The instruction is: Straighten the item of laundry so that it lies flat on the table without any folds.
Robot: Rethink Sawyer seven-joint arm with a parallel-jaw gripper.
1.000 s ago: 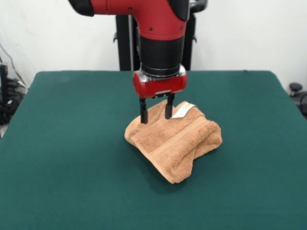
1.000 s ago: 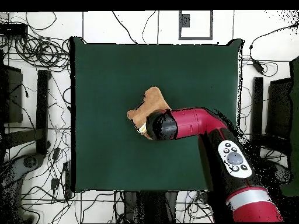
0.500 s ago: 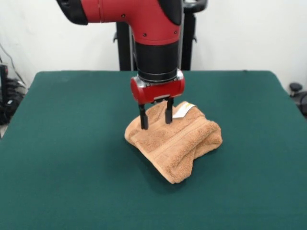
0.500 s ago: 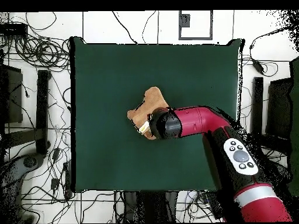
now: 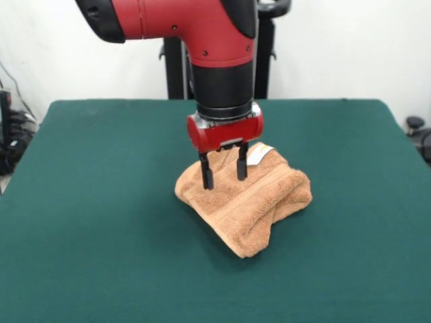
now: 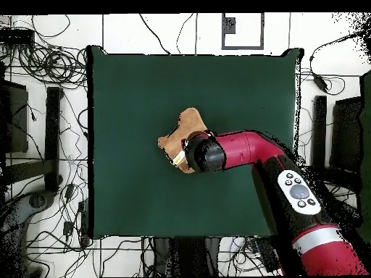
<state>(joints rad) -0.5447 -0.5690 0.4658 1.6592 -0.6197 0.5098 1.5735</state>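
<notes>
pincer (image 5: 224,175) released, tips spread just above towel | towel (image 5: 252,202) bunched, folded at mid counter (image 5: 101,222) | soft, light, limp, likely draping when lifted | best hold: a loose corner near white tag (image 5: 259,153)

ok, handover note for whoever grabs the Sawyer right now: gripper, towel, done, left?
Gripper: open, empty, fingers pointing down at the towel's top, over its far part beside the white tag; contact unclear.
Towel: bunched and folded into a heap near the middle of the table; in the overhead view the wrist covers part of it.
Done: nothing visibly straightened; no grasp yet.
Left: likely close on a top layer or edge, pull the folds out, lay it flat.
</notes>
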